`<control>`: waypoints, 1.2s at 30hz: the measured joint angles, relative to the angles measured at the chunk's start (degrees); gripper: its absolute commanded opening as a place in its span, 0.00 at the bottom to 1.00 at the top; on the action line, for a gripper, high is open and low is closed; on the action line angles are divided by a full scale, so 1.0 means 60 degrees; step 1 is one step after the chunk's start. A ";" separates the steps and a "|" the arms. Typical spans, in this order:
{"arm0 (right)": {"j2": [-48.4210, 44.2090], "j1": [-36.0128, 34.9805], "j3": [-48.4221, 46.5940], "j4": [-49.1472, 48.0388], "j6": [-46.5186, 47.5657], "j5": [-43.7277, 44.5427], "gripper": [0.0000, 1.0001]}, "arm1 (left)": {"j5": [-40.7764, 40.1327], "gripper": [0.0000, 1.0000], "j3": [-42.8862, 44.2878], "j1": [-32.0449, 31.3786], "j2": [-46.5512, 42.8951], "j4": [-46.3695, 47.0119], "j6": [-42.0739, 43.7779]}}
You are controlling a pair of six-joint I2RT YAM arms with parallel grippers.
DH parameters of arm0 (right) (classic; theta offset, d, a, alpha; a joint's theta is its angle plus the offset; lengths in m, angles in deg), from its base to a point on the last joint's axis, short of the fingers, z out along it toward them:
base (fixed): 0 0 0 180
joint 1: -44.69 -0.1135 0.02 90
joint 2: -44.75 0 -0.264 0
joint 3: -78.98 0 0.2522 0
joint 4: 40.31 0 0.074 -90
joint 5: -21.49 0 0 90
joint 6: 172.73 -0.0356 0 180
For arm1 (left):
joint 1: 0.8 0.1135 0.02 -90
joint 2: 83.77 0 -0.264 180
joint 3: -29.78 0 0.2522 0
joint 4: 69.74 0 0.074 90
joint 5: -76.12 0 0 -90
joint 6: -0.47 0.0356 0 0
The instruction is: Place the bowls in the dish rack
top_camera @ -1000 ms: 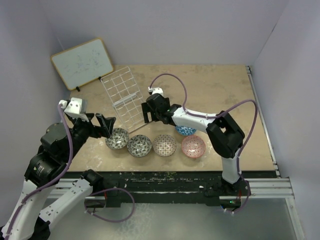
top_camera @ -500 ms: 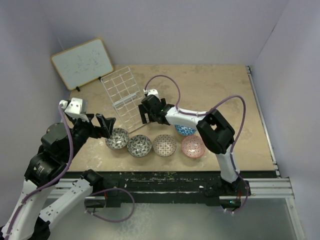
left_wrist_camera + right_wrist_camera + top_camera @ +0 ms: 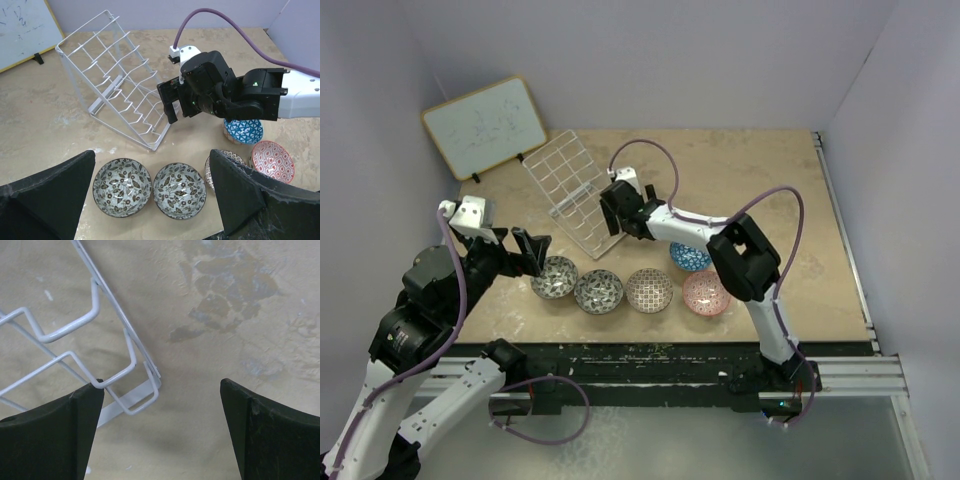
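The white wire dish rack [image 3: 565,190] lies tilted at the back left of the table, and in the left wrist view the dish rack [image 3: 117,92] is empty. My right gripper [image 3: 614,216] is open at its right lower corner, and the rack's corner wires [image 3: 127,375] lie by the left finger [image 3: 55,435]. Five bowls stand on the table: two grey-black [image 3: 554,277] [image 3: 599,291], one beige-brown [image 3: 649,289], one pink-red [image 3: 706,293], one blue [image 3: 690,260]. My left gripper [image 3: 527,250] hangs open above the grey-black bowls [image 3: 122,186] [image 3: 179,184] and holds nothing.
A wood-framed whiteboard [image 3: 485,125] leans at the back left corner. Purple walls close in the table on three sides. The right arm's body [image 3: 225,95] stretches over the blue bowl [image 3: 243,131], close to the rack.
My right gripper has moved left and away, up to the rack's right lower corner. The rack looks slightly turned. The left arm and the bowls have not moved.
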 measured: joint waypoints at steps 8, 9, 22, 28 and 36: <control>0.0033 0.1002 -0.0033 -0.0561 0.0586 0.0073 1.00 | -0.0015 0.99 0.0000 0.0000 0.0000 0.0000 -0.0004; 0.0033 0.1115 -0.0029 -0.0685 0.0699 0.0073 1.00 | -0.0011 0.99 0.0000 0.0000 0.0000 0.0000 -0.0004; -0.1147 0.1643 0.1738 -0.2557 0.1537 -0.0965 1.00 | -0.0022 0.99 0.0000 0.0000 0.0000 0.0004 -0.0004; -0.3020 0.1585 0.2605 -0.2524 0.1082 -0.1330 1.00 | -0.0011 0.99 -0.0018 0.0000 0.0004 0.0029 -0.0007; -0.4273 0.1563 0.2605 -0.0645 -0.1013 -0.0820 0.89 | 0.0058 0.99 -0.0153 0.0000 0.0062 0.0087 -0.0007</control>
